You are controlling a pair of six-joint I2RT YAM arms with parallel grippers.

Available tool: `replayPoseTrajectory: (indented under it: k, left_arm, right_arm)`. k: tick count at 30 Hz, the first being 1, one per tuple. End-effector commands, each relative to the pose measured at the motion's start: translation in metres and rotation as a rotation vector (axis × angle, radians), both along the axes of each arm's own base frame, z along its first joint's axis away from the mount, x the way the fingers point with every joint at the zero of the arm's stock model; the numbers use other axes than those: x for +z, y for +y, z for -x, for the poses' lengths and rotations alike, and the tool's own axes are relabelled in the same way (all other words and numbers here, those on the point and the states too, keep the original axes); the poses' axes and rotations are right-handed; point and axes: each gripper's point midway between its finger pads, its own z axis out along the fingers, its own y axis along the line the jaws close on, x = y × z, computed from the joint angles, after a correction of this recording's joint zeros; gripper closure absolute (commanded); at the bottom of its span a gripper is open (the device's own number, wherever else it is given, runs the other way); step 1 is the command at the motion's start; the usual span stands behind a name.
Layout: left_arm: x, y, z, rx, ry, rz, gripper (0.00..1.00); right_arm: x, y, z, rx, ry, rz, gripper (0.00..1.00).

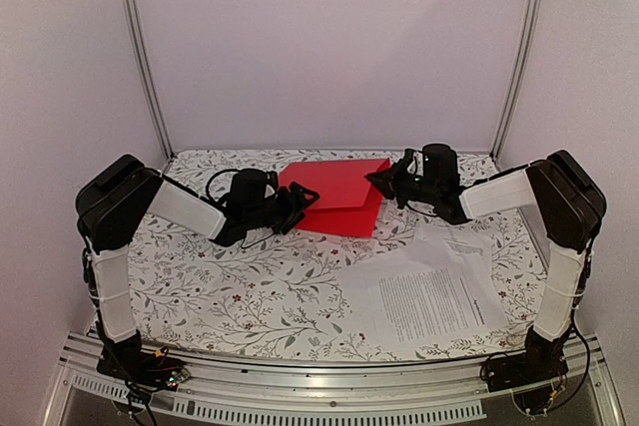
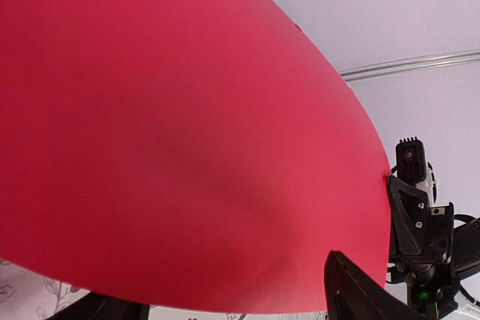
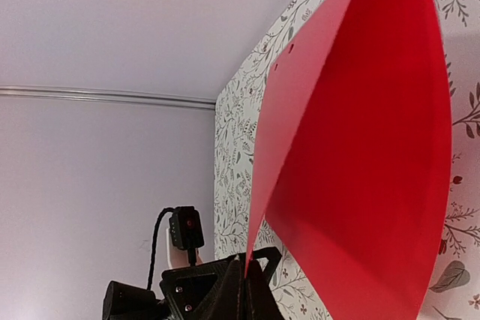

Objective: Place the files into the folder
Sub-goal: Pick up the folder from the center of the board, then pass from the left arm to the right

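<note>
Far back on the bench (image 1: 240,276), red folder (image 1: 344,209) with cover pinched up by right claw (image 1: 380,182); left claw (image 1: 304,198) spread alongside; files (image 1: 429,291) flat front-right

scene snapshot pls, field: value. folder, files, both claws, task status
folder: red folder at the far middle of the table, cover lifted partly open
files: printed sheets lying flat on the near right of the table, outside the folder
right: right claw shut on the edge of the folder's cover, holding it up
left: left claw open at the folder's left edge, fingers wide apart, no grip visible
status: sheets not yet in the folder
</note>
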Motion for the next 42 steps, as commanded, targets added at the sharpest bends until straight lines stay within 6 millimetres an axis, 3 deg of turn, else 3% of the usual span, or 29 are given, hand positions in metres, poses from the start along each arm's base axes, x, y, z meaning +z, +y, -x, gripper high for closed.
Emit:
replayPoseTrajectory:
  k: [1, 16, 19, 24, 26, 31, 33, 42]
  left_arm:
    - [0.013, 0.004, -0.016, 0.028, -0.051, 0.058, 0.24]
    - [0.042, 0.031, -0.035, 0.099, -0.119, 0.166, 0.52]
    - [0.048, 0.034, -0.037, 0.100, -0.134, 0.170, 0.63]
    - [0.057, 0.041, -0.040, 0.104, -0.159, 0.188, 0.91]
    - [0.061, 0.047, -0.041, 0.110, -0.163, 0.200, 1.00]
    - [0.077, 0.065, -0.042, 0.109, -0.175, 0.140, 1.00]
    - [0.083, 0.069, -0.041, 0.085, -0.169, 0.058, 1.00]
    - [0.133, 0.081, -0.021, -0.031, -0.201, -0.223, 1.00]
  right_arm:
    - [0.014, 0.009, 0.013, 0.045, -0.040, -0.017, 1.00]
    - [0.000, 0.016, 0.027, 0.071, -0.018, 0.003, 1.00]
    - [-0.003, 0.018, 0.031, 0.078, -0.018, 0.012, 1.00]
    - [-0.010, 0.020, 0.036, 0.098, -0.015, 0.025, 1.00]
    - [-0.013, 0.021, 0.039, 0.113, -0.012, 0.033, 0.93]
    - [-0.023, 0.016, 0.050, 0.163, -0.036, 0.127, 0.59]
    - [-0.018, 0.013, 0.057, 0.198, -0.089, 0.193, 0.51]
    - [0.013, 0.031, 0.100, 0.466, -0.358, 0.555, 0.39]
